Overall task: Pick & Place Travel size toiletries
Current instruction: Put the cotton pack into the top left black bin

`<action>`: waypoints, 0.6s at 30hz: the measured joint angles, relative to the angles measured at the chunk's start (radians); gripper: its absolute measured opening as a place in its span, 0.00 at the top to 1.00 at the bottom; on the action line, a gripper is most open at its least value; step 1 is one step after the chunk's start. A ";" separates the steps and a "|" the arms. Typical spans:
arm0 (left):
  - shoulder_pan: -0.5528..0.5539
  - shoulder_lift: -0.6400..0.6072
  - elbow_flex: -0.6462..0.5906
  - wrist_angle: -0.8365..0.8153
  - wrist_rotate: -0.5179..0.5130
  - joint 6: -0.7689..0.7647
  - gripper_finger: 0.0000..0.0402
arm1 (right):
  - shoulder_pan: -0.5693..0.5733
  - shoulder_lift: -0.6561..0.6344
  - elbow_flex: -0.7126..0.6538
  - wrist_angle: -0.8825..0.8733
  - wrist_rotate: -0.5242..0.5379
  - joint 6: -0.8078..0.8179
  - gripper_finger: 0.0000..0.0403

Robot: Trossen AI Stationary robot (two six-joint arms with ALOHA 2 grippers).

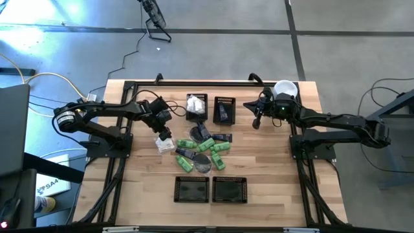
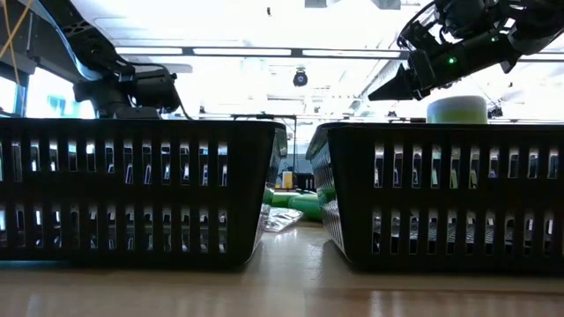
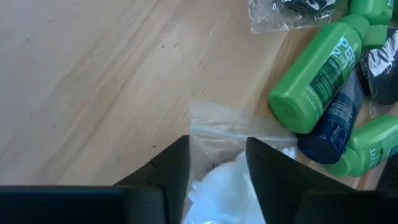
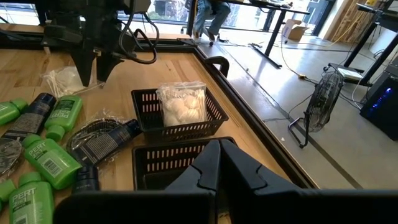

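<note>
The travel size toiletries (image 1: 202, 150) lie in a heap at the table's middle: green bottles (image 3: 317, 74), a dark blue tube (image 3: 336, 121), clear-wrapped pieces and a grey disc (image 1: 203, 163). At the heap's left edge lies a clear packet with white contents (image 3: 217, 183), flat on the wood. My left gripper (image 3: 217, 146) stands over it, pointing steeply down, closing on it. To the right of the far baskets my right gripper (image 1: 257, 122) hangs above the table, shut and empty. My left gripper has the clear packet's white-filled end (image 3: 214, 158) between its two fingers (image 3: 177, 168). The fingers come slanting down from the table's left side. The packet lies on the table, its flat clear edge (image 3: 224, 121) sticking out beyond the fingertips.
Two black mesh baskets stand at the far middle: one (image 1: 196, 107) holds a white packet, the other (image 1: 224, 110) a dark item. Two more baskets (image 1: 192, 189) (image 1: 229, 189) stand near the front edge. A pale-green cylinder with a white lid (image 1: 285, 88) stands at the far right.
</note>
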 joint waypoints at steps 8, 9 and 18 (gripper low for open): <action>0.000 0.000 0.000 0.000 0.000 0.002 0.80 | 0.000 0.000 0.000 0.000 0.000 0.000 0.99; 0.000 0.000 0.000 0.000 0.000 0.002 0.82 | 0.000 0.000 0.000 0.000 0.000 0.000 0.99; 0.000 0.000 0.000 0.000 0.002 0.002 0.98 | 0.000 0.000 0.000 0.000 0.000 -0.001 0.99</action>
